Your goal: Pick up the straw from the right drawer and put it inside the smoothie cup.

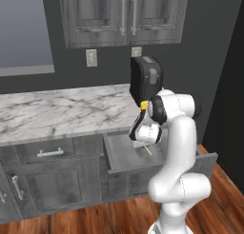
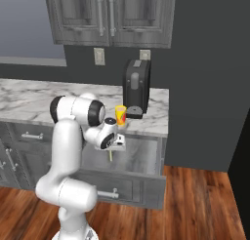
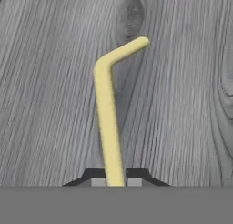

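With its jaws pinched on the thin yellow-green bent-ended straw [image 3: 108, 114], the two-finger gripper [image 3: 113, 181] hangs over the open grey wood-grain right drawer [image 2: 146, 178], positioned for transfer to the yellow-orange smoothie cup [image 2: 120, 115].

My arm [image 1: 178, 147] rises in a tall arch, elbow high, forearm folded back down so my wrist [image 2: 105, 134] hangs over the open right drawer [image 2: 146, 158]. My gripper [image 3: 113, 180] points down into the drawer, above its wood-grain floor. My fingertips [image 3: 94, 176] are pinched together on the straw [image 3: 108, 118], one on each side of its shaft, no gap showing. The straw runs out ahead of my tips, bent end farthest from me.
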